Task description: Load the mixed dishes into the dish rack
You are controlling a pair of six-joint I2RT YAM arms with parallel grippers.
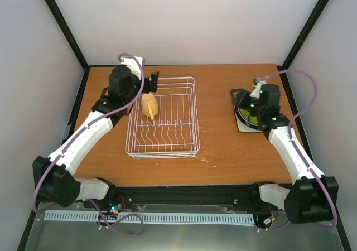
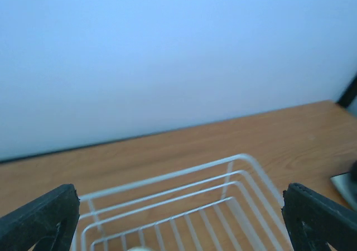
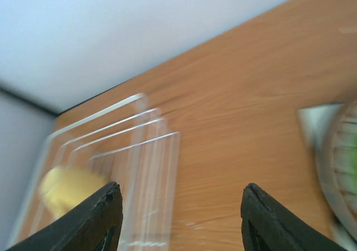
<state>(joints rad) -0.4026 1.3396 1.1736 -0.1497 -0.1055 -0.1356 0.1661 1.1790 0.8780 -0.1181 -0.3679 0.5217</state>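
Dish rack: yellow cup is lying inside, left gripper is hanging wide open above its far corner. Right gripper, jaws apart, empty, is covering the stacked plates.

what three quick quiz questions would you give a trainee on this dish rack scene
1. True or false: the yellow cup is already inside the dish rack.
2. Pick one: the stack of plates sits A) inside the rack, B) on the table on the right arm's side of the rack, C) on the left arm's side of the rack.
3. Short answer: is the left gripper holding anything?

Key: 1 true. 2 B. 3 no, its jaws stand wide apart with nothing between them.
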